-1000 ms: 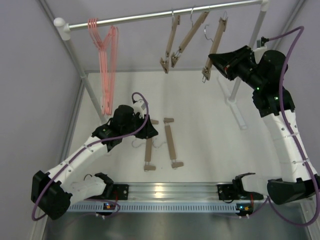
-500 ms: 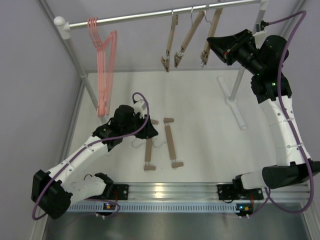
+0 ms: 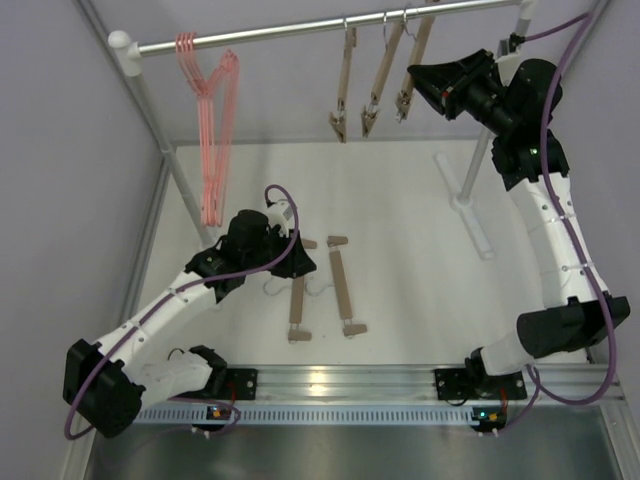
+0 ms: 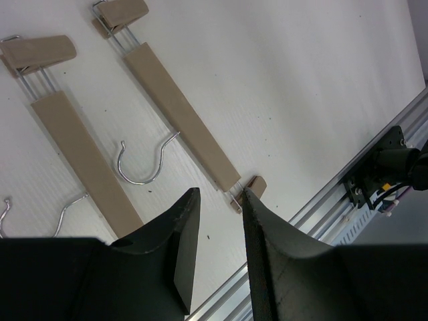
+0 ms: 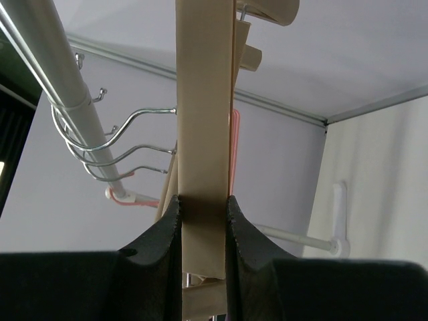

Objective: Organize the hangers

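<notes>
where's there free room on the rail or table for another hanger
Rail: bare between the pink hangers and the three hung wooden hangers; bare beyond too, right of the one the right gripper holds. Table: bare right of the two lying wooden hangers.

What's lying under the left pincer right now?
Two wooden bar hangers lie flat on the table. The first hanger has its end clip showing in the gap of the open left pincer; the second hanger lies beside it, its near end hidden behind the pincer.

Matt tan wood hangers, shiny metal hooks; rail seemingly brushed metal.
</notes>
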Available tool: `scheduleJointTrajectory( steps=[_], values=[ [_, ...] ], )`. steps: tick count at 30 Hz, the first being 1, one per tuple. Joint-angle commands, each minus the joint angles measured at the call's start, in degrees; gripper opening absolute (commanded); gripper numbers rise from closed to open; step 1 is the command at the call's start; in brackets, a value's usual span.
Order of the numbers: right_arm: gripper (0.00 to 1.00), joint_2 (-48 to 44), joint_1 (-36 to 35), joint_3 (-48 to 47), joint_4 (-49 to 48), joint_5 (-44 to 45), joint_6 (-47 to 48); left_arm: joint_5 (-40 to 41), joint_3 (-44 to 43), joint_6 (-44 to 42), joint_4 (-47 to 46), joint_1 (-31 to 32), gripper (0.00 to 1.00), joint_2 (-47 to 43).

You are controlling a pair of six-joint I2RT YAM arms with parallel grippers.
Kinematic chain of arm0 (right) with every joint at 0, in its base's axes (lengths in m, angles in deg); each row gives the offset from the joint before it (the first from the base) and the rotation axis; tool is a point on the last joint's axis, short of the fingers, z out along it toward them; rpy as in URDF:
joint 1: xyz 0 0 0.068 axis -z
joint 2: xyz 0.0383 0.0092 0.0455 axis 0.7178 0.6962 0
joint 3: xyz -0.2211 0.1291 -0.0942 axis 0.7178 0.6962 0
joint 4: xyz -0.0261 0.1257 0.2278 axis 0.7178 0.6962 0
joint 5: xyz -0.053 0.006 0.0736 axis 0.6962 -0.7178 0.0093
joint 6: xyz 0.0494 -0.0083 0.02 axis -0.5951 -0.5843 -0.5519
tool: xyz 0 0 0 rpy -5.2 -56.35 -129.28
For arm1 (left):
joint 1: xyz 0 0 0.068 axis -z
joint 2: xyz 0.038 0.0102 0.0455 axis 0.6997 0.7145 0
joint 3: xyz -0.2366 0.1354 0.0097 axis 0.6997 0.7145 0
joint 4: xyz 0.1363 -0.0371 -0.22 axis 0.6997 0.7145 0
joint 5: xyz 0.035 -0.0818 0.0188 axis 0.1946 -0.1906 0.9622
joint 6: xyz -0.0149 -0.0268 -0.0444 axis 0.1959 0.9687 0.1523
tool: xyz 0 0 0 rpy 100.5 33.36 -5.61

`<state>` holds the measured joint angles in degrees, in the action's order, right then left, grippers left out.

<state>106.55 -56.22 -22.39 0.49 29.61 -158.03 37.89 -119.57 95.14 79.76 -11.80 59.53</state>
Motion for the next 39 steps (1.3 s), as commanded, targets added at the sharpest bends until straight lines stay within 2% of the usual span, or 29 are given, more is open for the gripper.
scheduleJointTrajectory(
  steps=[1, 24, 33, 36, 39],
  values=[
    [0.0, 0.1, 0.7, -0.6, -5.7, -1.6, -0.8, 0.1, 0.2, -0.6, -1.0, -0.4, 0.36, 0.2],
    [0.0, 5.7, -8.5, -3.7, -6.5, -0.9, 0.0, 0.6, 0.8, -0.5, -0.8, -0.4, 0.36, -0.9],
    [0.0, 6.2, -10.0, -3.8, -6.5, -0.6, 0.3, 0.7, 1.0, -0.3, -0.4, -0.4, 0.36, -1.5],
    [0.04, 5.7, -10.0, -3.1, -6.5, -0.4, 0.6, 0.7, 1.1, -0.3, -0.4, -0.4, 0.35, -1.7],
    [0.14, 5.0, -10.0, -2.8, -6.5, 0.0, 1.3, 0.7, 1.2, -0.2, -0.3, -0.4, 0.34, -1.9]
  ],
)
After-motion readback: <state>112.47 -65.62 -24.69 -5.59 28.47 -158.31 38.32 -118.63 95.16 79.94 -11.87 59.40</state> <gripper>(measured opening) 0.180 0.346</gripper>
